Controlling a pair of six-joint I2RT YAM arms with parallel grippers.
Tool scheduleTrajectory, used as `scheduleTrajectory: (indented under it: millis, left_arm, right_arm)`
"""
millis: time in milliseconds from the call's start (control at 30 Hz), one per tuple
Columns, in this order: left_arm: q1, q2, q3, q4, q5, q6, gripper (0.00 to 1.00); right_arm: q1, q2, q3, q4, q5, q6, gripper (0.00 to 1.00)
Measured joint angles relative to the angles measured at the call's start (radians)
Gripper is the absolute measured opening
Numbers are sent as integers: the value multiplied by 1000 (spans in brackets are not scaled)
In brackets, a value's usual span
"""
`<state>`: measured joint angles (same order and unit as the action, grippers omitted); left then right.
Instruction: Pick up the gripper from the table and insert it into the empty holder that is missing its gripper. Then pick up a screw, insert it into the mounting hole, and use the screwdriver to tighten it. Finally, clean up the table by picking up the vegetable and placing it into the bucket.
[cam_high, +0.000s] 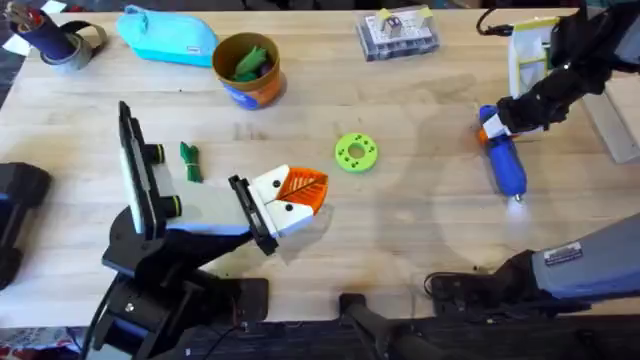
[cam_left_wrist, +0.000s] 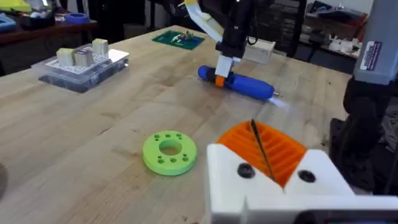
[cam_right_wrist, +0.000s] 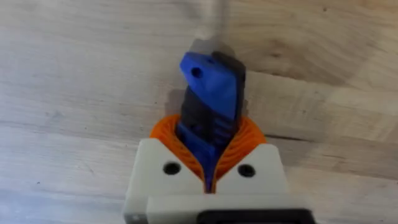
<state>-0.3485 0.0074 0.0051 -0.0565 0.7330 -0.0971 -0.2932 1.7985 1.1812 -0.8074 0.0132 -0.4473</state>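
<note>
Right gripper pinched screwdriver at orange collar, near table's right edge. Rigid, smooth, round barrel; likely to roll, so best gripped at collar. Left gripper pressed shut, empty.

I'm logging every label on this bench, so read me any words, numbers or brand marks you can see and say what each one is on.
No text can be read.
Label on the right arm's grey link: print too small to read.
The same label seen from the left wrist: too blurred to read.
Clear parts box: its markings cannot be read.
</note>
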Motion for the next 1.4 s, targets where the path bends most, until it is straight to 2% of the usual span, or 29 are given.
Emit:
scheduleTrajectory:
  millis: [233,333,733,867,967,1100,1233,1400]
  left_arm:
    - [0,0,0,0,0,0,15]
    - [0,0,0,0,0,0,15]
    - [0,0,0,0,0,0,15]
    - [0,0,0,0,0,0,15]
    - [0,0,0,0,0,0,15]
    - [0,0,0,0,0,0,15]
    - [0,0,0,0,0,0,15]
    - [0,0,0,0,0,0,15]
  right_arm:
    - [0,-8,0,16,-5,41,24]
    - [0,-51,1,36,-19,71,24]
    - [0,-471,21,58,-35,271,24]
    - [0,-588,15,71,-74,320,24]
    - [3,-685,-29,138,-123,357,24]
    - [37,-825,-156,262,-185,400,24]
    - [134,-940,-294,389,-252,445,24]
    - [271,-1008,-383,500,-282,496,24]
